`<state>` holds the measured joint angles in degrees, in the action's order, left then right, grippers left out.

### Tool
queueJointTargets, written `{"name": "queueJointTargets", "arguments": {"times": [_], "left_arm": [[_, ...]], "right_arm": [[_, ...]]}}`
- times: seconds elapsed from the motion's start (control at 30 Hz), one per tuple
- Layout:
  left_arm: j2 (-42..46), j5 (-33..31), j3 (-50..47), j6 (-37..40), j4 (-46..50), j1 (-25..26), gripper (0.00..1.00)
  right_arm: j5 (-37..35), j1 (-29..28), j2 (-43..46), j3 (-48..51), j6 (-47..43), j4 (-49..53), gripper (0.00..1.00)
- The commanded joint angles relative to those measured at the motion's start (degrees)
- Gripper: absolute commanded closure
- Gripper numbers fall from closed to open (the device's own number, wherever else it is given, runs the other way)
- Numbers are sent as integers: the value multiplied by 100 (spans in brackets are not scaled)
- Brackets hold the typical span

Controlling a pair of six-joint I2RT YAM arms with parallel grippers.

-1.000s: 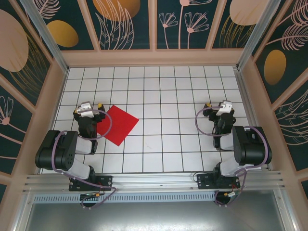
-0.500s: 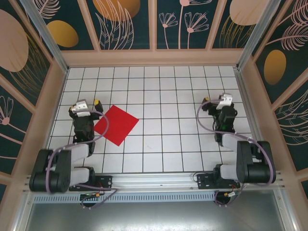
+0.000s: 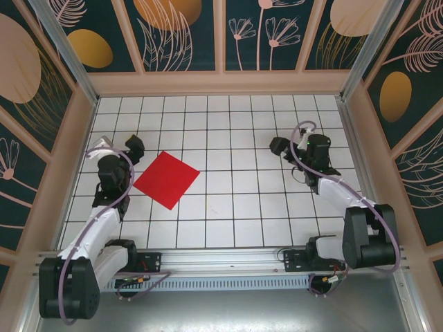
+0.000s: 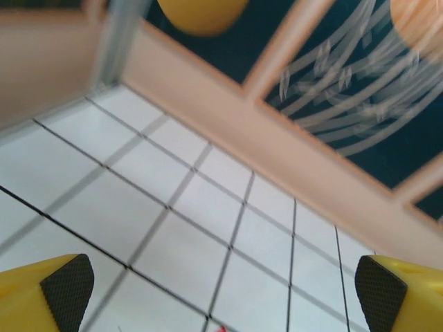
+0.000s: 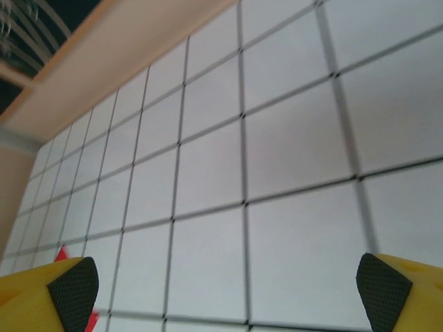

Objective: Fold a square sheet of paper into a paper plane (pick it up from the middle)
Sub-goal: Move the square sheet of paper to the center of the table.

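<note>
The square sheet of paper (image 3: 166,180) is bright red and lies flat on the white grid table, turned like a diamond, left of centre. My left gripper (image 3: 118,147) hovers just off the sheet's upper left edge, open and empty. In the left wrist view its fingertips (image 4: 66,290) stand wide apart over bare tiles, and a red sliver of the sheet (image 4: 221,329) peeks in at the bottom edge. My right gripper (image 3: 291,142) is at the right of the table, pointing left, open and empty. A red corner of the sheet (image 5: 62,252) shows beside its left fingertip.
Wooden walls (image 3: 221,83) with dark floral panels close in the table at the back and both sides. The aluminium rail (image 3: 221,261) with the arm bases runs along the near edge. White tiles (image 3: 235,187) lie between the two grippers.
Both arms have stretched out from their folded poses. The left gripper has shifted left and farther back; the right gripper has swung left toward the centre. The sheet has not moved.
</note>
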<state>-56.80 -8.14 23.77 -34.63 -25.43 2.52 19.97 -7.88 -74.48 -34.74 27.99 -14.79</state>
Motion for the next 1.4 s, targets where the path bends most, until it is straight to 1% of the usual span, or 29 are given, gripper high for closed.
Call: {"name": "queueJointTargets", "arguments": {"times": [0.0, 0.03, 0.1, 0.17, 0.23, 0.33, 0.5, 0.57, 0.63, 0.73, 0.83, 0.93, 1.03, 1.1, 1.2, 1.3, 1.37], "left_arm": [[-626, 1998, 403, -236, 439, 9, 1], [-875, 2347, 460, -295, 473, 20, 1], [-1260, 2664, 595, -276, 706, 133, 1], [-1579, 2679, 683, -149, 850, 365, 1], [-1937, 2489, 879, -9, 1203, 641, 1], [-2217, 2498, 999, 140, 1467, 795, 1], [-2116, 2233, 913, 300, 1929, 837, 1], [-2156, 2042, 1010, 330, 2373, 837, 1], [-2121, 2172, 1003, 308, 2701, 851, 1], [-1708, 2160, 775, -41, 2887, 947, 1], [-1153, 2067, 609, -332, 3304, 1084, 1], [-922, 2040, 515, -380, 3649, 1217, 2], [-1009, 2045, 481, -421, 3782, 1375, 2], [-1162, 1984, 512, -484, 3818, 1565, 1], [-1491, 1891, 555, -548, 3752, 1892, 1], [-1758, 1721, 593, -627, 3715, 2110, 2], [-1919, 1790, 589, -658, 3640, 2204, 1]], "right_arm": [[308, -426, -175, -65, 348, 200, 2], [217, -567, -226, -105, 352, 253, 3], [-63, -833, -308, -191, 400, 408, 3], [-222, -1067, -384, -248, 355, 449, 3], [-332, -1223, -480, -269, 496, 407, 3], [-314, -1455, -643, -328, 617, 324, 3], [-550, -1901, -985, -495, 685, 301, 3], [-503, -2042, -1187, -605, 740, 301, 3], [-530, -2231, -1374, -760, 739, 347, 3], [-718, -2489, -1554, -960, 708, 488, 4], [-890, -2708, -1708, -1100, 716, 612, 3], [-968, -2845, -1851, -1168, 743, 666, 3], [-1077, -2951, -1963, -1189, 793, 687, 2], [-1107, -2999, -2015, -1165, 846, 627, 2], [-1159, -3043, -2045, -1123, 926, 602, 2], [-1220, -3079, -2013, -1063, 971, 612, 1], [-1277, -3086, -1973, -1037, 981, 660, 1]]}}
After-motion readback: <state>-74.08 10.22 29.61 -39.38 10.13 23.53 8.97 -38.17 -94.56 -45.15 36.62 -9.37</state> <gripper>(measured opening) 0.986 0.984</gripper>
